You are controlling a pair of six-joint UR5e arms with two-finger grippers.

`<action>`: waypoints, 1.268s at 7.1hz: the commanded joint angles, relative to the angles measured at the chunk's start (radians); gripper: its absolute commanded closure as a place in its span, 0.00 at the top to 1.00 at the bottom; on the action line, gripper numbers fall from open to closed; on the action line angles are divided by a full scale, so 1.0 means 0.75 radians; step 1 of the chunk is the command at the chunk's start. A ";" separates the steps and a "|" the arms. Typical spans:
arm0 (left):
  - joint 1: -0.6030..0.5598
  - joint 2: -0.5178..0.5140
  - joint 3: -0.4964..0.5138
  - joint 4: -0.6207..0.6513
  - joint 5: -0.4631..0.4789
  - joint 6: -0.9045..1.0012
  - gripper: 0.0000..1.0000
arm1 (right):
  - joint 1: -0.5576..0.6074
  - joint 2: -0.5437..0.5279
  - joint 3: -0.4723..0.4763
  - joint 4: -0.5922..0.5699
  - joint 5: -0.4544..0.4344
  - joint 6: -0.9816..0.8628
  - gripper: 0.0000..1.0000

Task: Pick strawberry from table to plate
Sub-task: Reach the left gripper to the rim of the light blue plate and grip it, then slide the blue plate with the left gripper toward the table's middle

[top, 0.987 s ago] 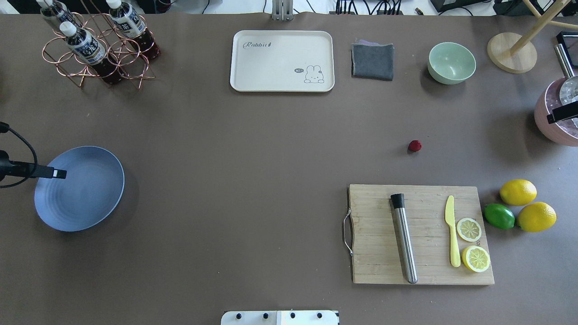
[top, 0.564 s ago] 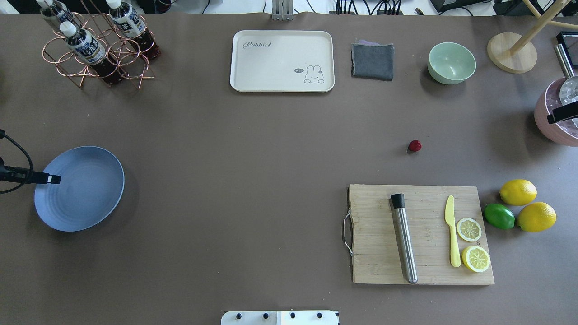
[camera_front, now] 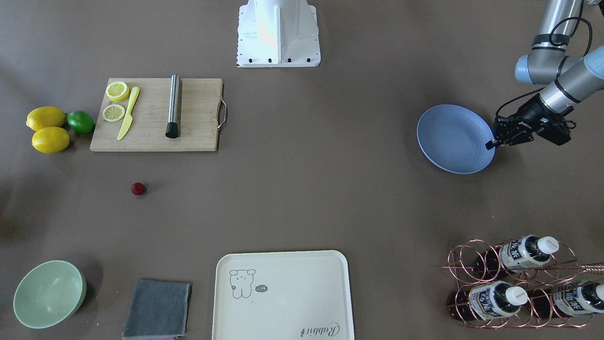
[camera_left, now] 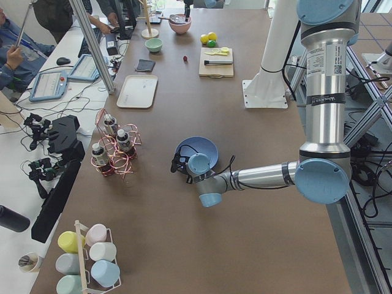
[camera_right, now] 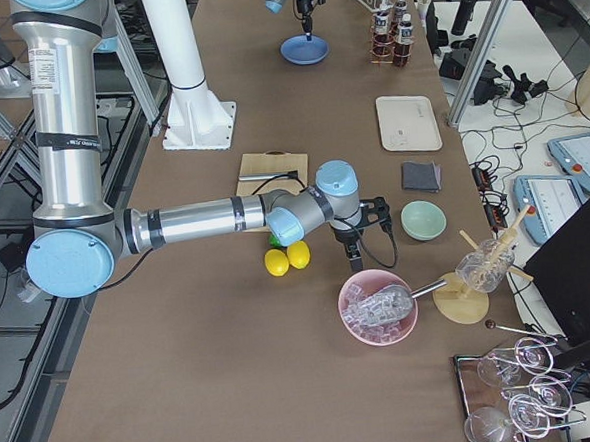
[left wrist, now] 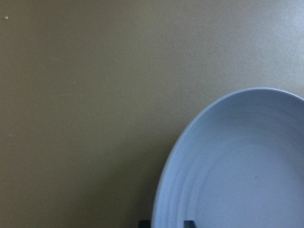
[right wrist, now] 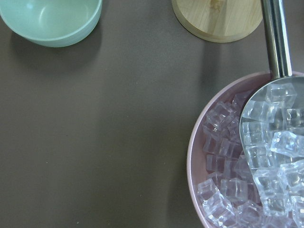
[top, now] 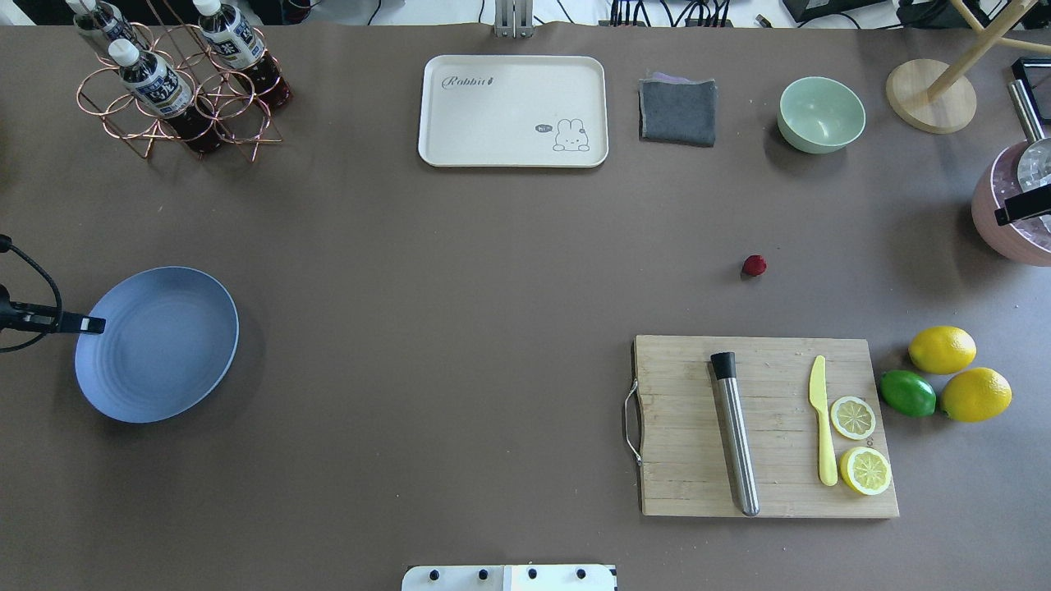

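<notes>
We list, near to far: cup rack [camera_left: 90, 257], near left; left gripper [camera_left: 178, 164] at the plate [camera_left: 205, 147] rim; bottle rack [camera_left: 113, 148]; cream tray [camera_left: 138, 92]; cutting board [camera_left: 216, 63]; strawberry [camera_left: 185, 59], far, on the table [camera_left: 202, 245].

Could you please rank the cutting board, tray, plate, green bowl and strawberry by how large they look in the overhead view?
1. Cutting board
2. Tray and plate: these look about alike, so I would not rank them against each other.
3. Green bowl
4. Strawberry
</notes>
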 commanded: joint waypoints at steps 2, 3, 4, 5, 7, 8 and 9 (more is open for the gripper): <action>0.000 -0.176 -0.031 0.100 -0.009 -0.184 0.00 | 0.000 0.000 -0.001 0.000 0.000 0.004 1.00; 0.000 -0.270 -0.051 0.177 -0.003 -0.250 0.00 | 0.000 0.000 -0.001 0.000 0.000 0.006 1.00; 0.020 -0.364 -0.072 0.285 0.001 -0.263 0.00 | 0.000 0.002 -0.001 0.000 0.002 0.006 1.00; 0.055 -0.432 -0.096 0.382 0.020 -0.273 0.00 | 0.000 0.002 0.001 0.000 0.004 0.008 1.00; 0.222 -0.585 -0.162 0.606 0.211 -0.375 0.00 | 0.000 0.002 0.001 0.000 0.006 0.008 1.00; 0.328 -0.685 -0.160 0.703 0.315 -0.420 0.00 | 0.000 0.004 0.001 0.000 0.006 0.008 1.00; 0.412 -0.749 -0.158 0.756 0.406 -0.435 0.00 | 0.000 0.006 0.001 0.000 0.006 0.008 1.00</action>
